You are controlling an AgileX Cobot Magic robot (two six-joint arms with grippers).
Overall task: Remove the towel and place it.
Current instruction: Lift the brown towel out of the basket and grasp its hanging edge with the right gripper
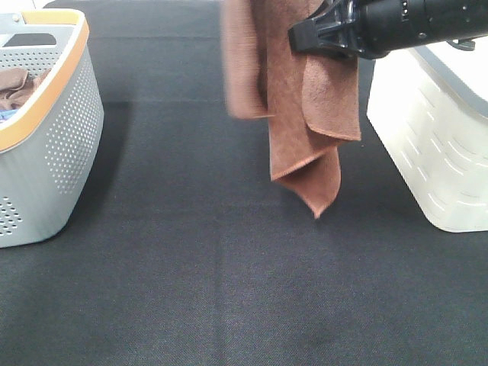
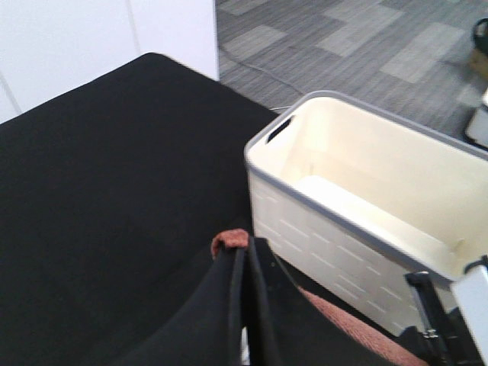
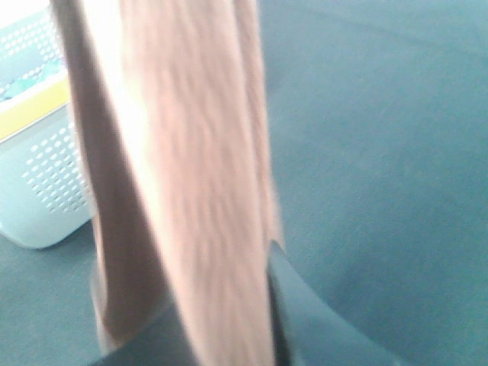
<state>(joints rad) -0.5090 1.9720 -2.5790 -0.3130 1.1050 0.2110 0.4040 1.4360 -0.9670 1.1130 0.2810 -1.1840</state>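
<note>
High overview, close wrists, shared towel [image 1: 305, 114]

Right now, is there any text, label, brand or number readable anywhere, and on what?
None readable. The reddish-brown terry towel, the grey perforated plastic basket, the cream plastic basket and the black robot arm show no legible writing.

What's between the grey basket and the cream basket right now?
Only the towel, hanging from the right gripper. Beneath it the black table between the grey basket and cream basket is bare, as the exterior high view shows.
</note>
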